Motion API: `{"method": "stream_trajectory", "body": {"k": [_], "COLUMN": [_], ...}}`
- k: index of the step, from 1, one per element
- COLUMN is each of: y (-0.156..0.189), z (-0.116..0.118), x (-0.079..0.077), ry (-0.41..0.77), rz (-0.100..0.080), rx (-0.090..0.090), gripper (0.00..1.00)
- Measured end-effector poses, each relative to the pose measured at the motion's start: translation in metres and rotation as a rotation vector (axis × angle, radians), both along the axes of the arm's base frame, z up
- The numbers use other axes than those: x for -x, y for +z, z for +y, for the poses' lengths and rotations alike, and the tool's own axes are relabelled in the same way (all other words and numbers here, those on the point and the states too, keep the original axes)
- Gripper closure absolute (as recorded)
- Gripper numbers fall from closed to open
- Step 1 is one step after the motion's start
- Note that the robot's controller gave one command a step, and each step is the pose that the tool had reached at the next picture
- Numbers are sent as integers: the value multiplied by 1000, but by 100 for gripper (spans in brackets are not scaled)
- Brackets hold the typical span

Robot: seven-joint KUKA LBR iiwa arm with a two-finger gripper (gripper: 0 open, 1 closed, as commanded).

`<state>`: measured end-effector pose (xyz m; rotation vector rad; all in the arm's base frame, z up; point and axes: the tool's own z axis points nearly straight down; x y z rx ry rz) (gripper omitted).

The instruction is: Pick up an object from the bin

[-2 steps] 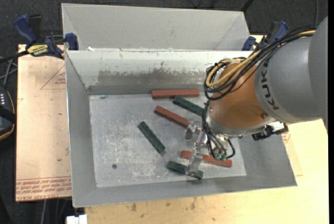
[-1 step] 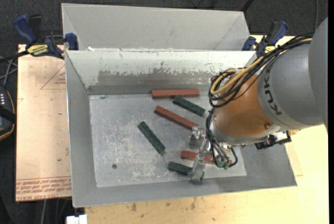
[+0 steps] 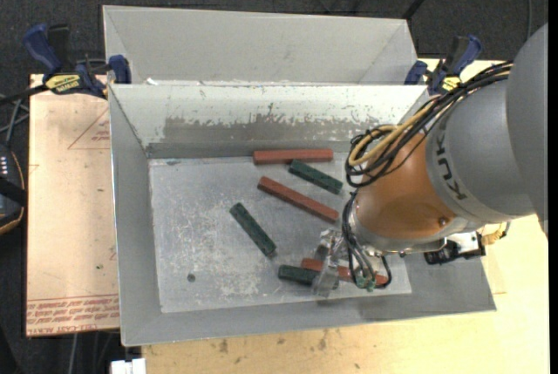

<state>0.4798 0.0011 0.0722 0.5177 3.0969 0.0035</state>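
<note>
My gripper (image 3: 329,273) is low in the bin (image 3: 131,215), at the lower right of its floor. It sits over a small cluster: a short dark green bar (image 3: 295,275) just to its left and a reddish-brown bar (image 3: 311,264) partly hidden under it. I cannot tell whether my gripper is spread or pressed together. Well apart, up the floor, lie a dark green stick (image 3: 253,229), a long reddish-brown stick (image 3: 296,198), another green stick (image 3: 316,177) and a reddish-brown one (image 3: 293,156) along the back wall.
</note>
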Motion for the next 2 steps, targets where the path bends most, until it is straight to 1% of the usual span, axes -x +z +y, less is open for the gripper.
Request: {"method": "stream_trajectory", "body": {"k": [1, 2], "y": [0, 151], "z": [0, -14], "x": [0, -16], "ry": [0, 33], "rz": [0, -1], "rx": [0, 2], "gripper": [100, 100]}}
